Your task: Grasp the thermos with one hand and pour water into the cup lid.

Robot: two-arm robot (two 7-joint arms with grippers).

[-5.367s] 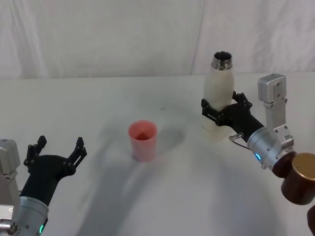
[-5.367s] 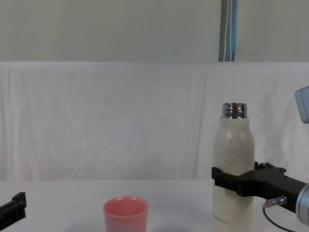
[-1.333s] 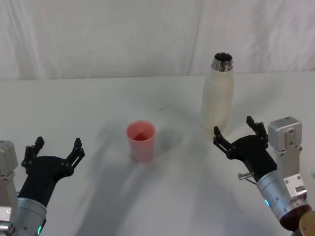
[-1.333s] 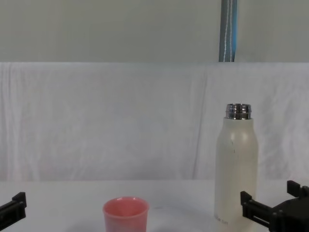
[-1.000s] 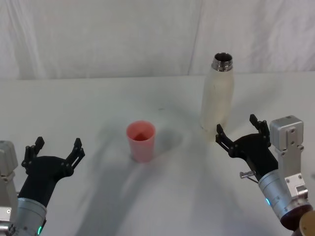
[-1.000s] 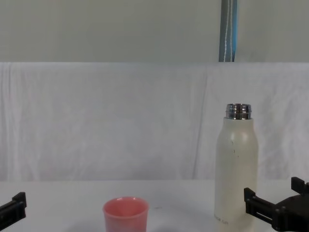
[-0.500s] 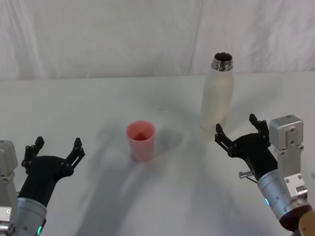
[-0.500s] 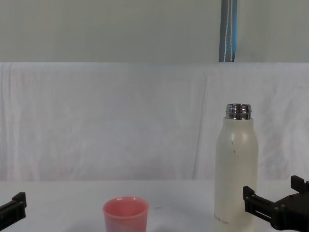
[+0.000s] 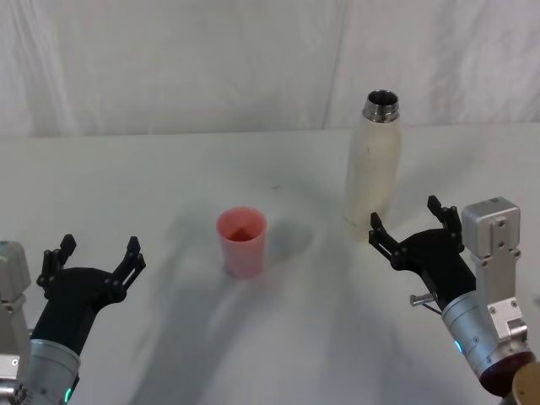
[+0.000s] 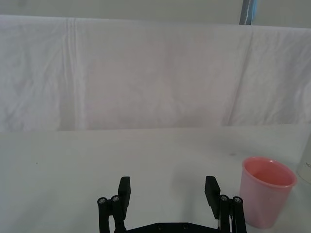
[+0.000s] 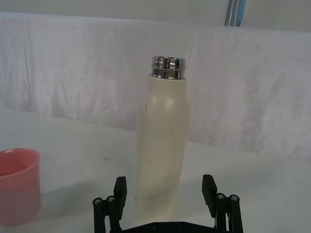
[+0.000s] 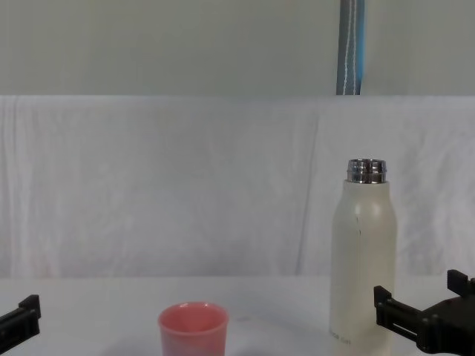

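1. We see the thermos (image 9: 372, 167) upright on the white table (image 9: 169, 177), uncapped.
2. Our right gripper (image 9: 407, 224) sits just beside it, fingers spread, holding nothing.
3. The cup lid (image 9: 243, 243) stands apart.
4. Our left gripper (image 9: 93, 253) rests open, empty.

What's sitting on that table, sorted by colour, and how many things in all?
Cream-white: 1, the thermos
Salmon-pink: 1, the cup lid
Total: 2 things on the white table
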